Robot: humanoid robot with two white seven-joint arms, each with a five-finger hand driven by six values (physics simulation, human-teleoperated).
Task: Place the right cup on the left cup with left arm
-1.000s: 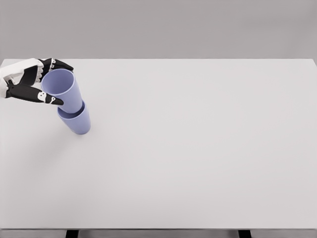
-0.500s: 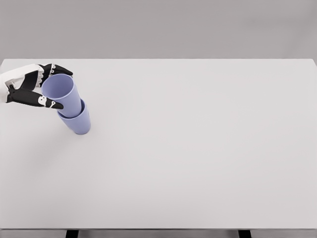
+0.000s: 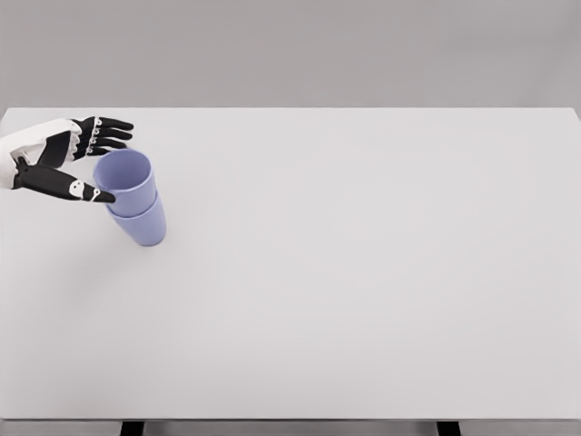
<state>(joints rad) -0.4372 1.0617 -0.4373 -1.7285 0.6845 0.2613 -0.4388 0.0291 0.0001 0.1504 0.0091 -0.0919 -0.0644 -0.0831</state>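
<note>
Two lilac cups are nested at the table's left. The upper cup [image 3: 125,180] sits deep inside the lower cup [image 3: 142,225], its open mouth facing up. My left hand [image 3: 100,163] hovers just left of the upper cup's rim with black fingers [image 3: 107,127] spread and the thumb [image 3: 77,189] stretched toward the cup. The hand holds nothing and stands open. The stack leans slightly to the left. My right arm does not show.
The white table [image 3: 363,272] stretches wide to the right of the stack. Its front edge runs along the bottom, with two dark legs below. A grey wall stands behind.
The upper cup has dropped deeper into the lower one and stands straighter. My left hand has let go of it, its fingers spreading away from the rim.
</note>
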